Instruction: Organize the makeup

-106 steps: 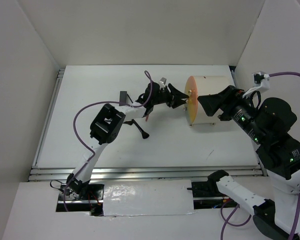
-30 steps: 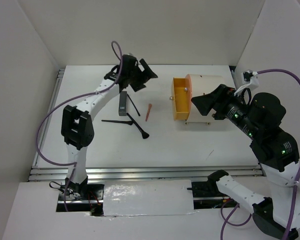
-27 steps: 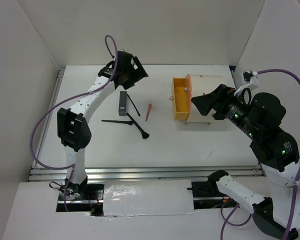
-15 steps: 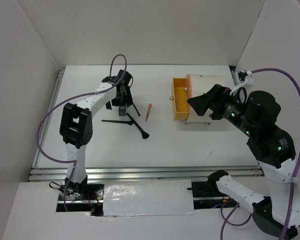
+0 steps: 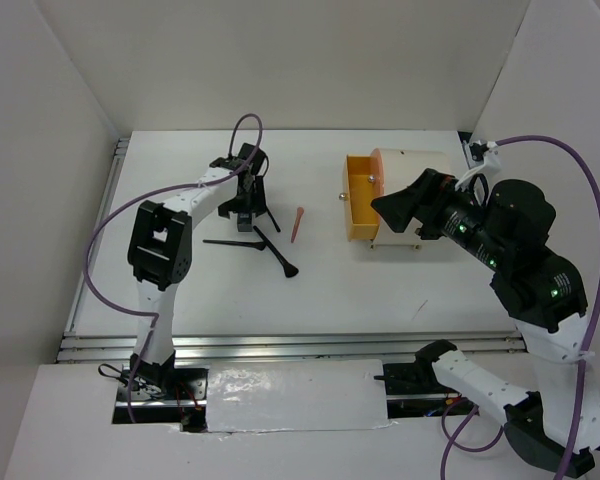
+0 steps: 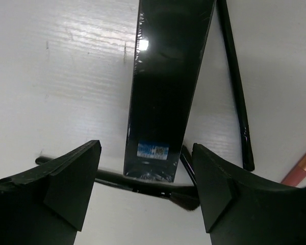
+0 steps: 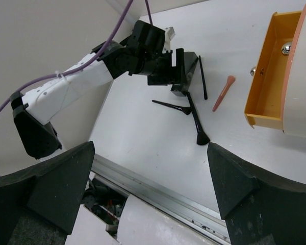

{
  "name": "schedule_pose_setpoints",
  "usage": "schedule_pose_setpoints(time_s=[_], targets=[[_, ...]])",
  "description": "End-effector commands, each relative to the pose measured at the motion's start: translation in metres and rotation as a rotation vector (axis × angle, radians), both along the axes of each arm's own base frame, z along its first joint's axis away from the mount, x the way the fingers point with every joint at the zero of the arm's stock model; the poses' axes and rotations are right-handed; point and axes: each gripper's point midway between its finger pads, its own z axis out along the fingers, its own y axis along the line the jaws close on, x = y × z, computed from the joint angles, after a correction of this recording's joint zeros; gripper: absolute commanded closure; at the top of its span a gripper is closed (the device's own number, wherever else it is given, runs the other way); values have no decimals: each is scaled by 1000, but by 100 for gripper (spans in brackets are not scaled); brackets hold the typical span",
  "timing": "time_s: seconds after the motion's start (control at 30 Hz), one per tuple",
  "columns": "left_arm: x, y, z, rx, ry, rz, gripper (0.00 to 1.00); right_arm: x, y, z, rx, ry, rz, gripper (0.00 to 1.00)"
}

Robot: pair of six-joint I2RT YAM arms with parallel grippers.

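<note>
The makeup lies on the white table left of centre. The dark grey rectangular tube (image 6: 166, 87) lies lengthwise between my left gripper's (image 6: 145, 189) jaws, which stand open with a gap on each side. In the top view that left gripper (image 5: 245, 195) sits low over the tube (image 5: 244, 222). A black brush (image 6: 143, 184) runs under the tube's near end. A thin black stick (image 6: 234, 87) lies to its right, and beyond it the orange-pink stick (image 5: 298, 224). My right gripper (image 7: 150, 194) hangs open and empty, high beside the drum box.
The cream drum-shaped box (image 5: 420, 200) stands at the right with its orange drawer (image 5: 358, 198) pulled out toward the makeup. A longer black brush (image 5: 276, 255) and a second one (image 5: 230, 243) lie in front of the tube. White walls enclose the table.
My left arm has swung from beside the drum box down over the dark tube. The right gripper has shifted slightly left. The makeup has not moved, but the drawer has been pulled out.
</note>
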Motion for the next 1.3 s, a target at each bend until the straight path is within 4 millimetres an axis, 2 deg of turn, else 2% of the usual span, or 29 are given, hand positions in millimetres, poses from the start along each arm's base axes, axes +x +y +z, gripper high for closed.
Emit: schedule_pose_setpoints(time_s=[0.0, 0.1, 0.23, 0.27, 0.33, 0.4, 0.47, 0.5, 0.53, 0.6, 0.63, 0.7, 0.73, 0.77, 0.8, 0.83, 0.9, 0.93, 1.0, 1.03, 1.1, 1.17, 1.2, 1.27], targets=[[13, 1, -13, -15, 13, -22, 15, 0, 3, 11, 9, -47, 19, 0], [14, 1, -22, -36, 23, -21, 24, 0, 3, 11, 6, -46, 15, 0], [19, 2, -17, -33, 5, -6, 63, 2, 3, 10, 1, -42, 14, 0], [17, 5, -13, -23, 11, 3, 67, 2, 3, 9, 0, -39, 16, 0], [21, 10, 6, -2, -25, 35, 76, 3, 4, 10, -1, -36, 16, 0], [19, 17, 34, 10, -62, 65, 80, 4, 4, 10, -3, -38, 15, 0], [25, 16, 75, -13, -144, 73, 83, 5, 3, 11, -3, -38, 10, 0], [22, 14, 87, -31, -149, 71, 84, 6, 4, 11, -5, -37, 12, 0], [24, 4, 115, -97, -191, 52, 85, 7, 4, 11, -6, -36, 9, 0], [22, -13, 138, -196, -217, 25, 88, 9, 3, 13, -11, -40, 1, 0], [17, -33, 161, -307, -238, -31, 88, 11, 2, 13, -14, -40, -10, 0], [13, -56, 191, -461, -297, -61, 90, 14, 1, 15, -17, -45, -20, 0], [12, -69, 202, -533, -315, -89, 90, 15, 1, 16, -18, -45, -21, 0], [2, -91, 214, -653, -302, -127, 90, 15, 1, 17, -15, -45, -20, 0], [5, -103, 227, -724, -342, -150, 90, 17, 3, 16, -14, -41, -18, 0], [-3, -118, 245, -785, -368, -188, 90, 17, 3, 16, -12, -38, -15, 0], [-12, -139, 266, -902, -375, -212, 90, 17, 4, 17, -7, -37, -11, 0], [-18, -158, 287, -988, -405, -254, 89, 17, 4, 17, -6, -37, -13, 0], [-23, -176, 301, -1071, -428, -299, 87, 15, 3, 18, -4, -42, -18, 0], [-26, -191, 315, -1121, -465, -345, 87, 15, 2, 18, -5, -43, -21, 0], [-29, -214, 314, -1186, -426, -358, 86, 14, 2, 21, 2, -49, -20, 0], [-31, -230, 324, -1252, -432, -380, 86, 12, 2, 23, 7, -52, -16, 0], [-28, -238, 317, -1262, -423, -370, 86, 11, 2, 25, 9, -56, -16, 0], [-32, -252, 319, -1299, -416, -380, 86, 10, 1, 26, 11, -60, -17, 0]])
